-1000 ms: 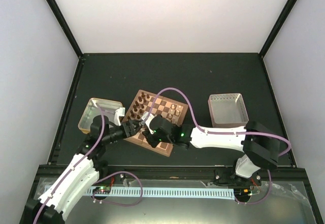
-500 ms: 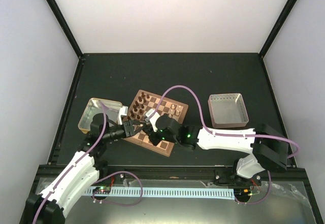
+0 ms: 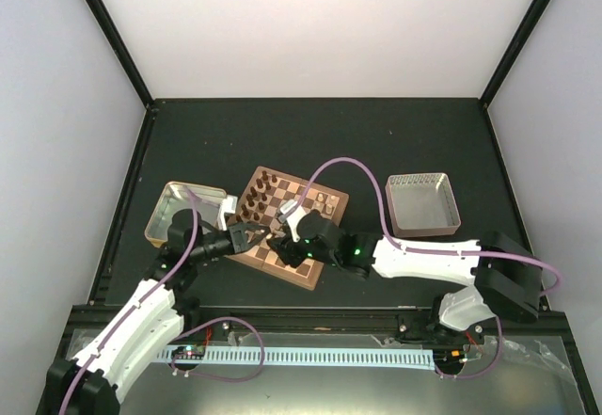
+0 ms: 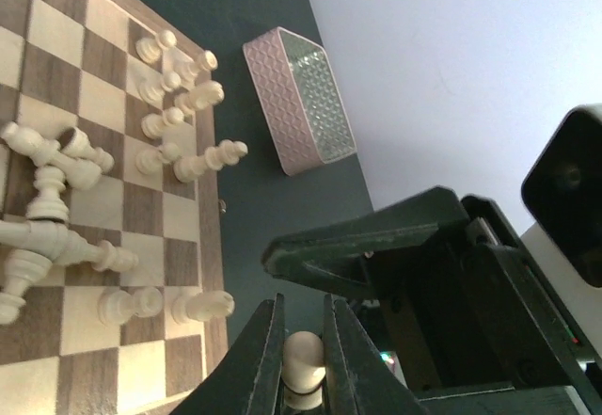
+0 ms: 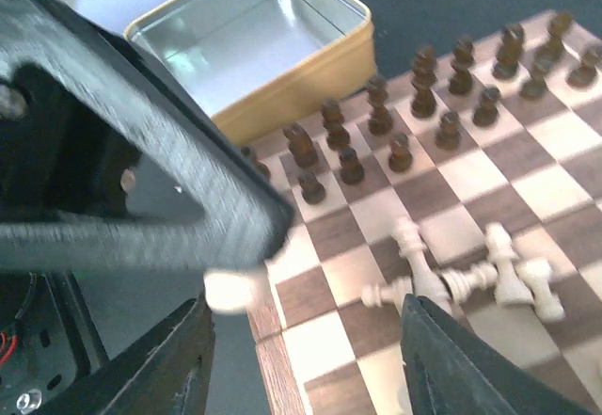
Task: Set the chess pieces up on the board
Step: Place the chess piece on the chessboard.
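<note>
My left gripper is shut on a cream chess piece with a round pale top, held up above the board. My right gripper stands open right beside it, its fingers wide on either side of the same piece. From above, both grippers meet over the board's near left corner. Several cream pieces lie toppled mid-board, others stand at its far side. Dark chessmen stand in rows by the tin.
A gold tin tray sits empty to the left of the board, close behind my left arm. The pinkish-grey square tray stands to the right of the board. Pale walls rim the dark table.
My left jaws have closed on the cream piece. My right jaws, shut on it before, have opened off it, and the right arm has shifted slightly rightward.
</note>
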`<act>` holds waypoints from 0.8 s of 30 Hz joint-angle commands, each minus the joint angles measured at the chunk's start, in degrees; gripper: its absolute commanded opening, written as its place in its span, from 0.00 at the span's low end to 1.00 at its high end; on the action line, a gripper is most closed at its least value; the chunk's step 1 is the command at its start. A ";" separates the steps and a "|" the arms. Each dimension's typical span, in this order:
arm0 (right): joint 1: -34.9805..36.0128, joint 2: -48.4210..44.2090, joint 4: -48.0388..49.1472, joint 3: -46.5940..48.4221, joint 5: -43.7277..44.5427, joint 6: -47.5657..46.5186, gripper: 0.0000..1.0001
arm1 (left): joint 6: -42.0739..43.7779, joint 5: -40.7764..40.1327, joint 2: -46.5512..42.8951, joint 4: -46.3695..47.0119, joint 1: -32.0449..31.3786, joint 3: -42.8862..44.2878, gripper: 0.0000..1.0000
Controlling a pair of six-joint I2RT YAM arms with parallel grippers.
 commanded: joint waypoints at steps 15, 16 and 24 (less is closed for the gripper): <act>-18.32 -20.33 -6.98 -15.07 9.68 18.47 0.58 | 26.11 -48.26 23.91 -1.52 -29.16 15.11 0.02; -18.93 -20.69 -7.16 -15.31 9.45 18.63 0.58 | 27.08 -50.36 26.18 0.11 -30.56 15.23 0.02; -20.45 -21.54 -6.74 -17.03 7.54 19.43 0.58 | 32.10 -59.70 42.42 6.52 -37.15 19.54 0.01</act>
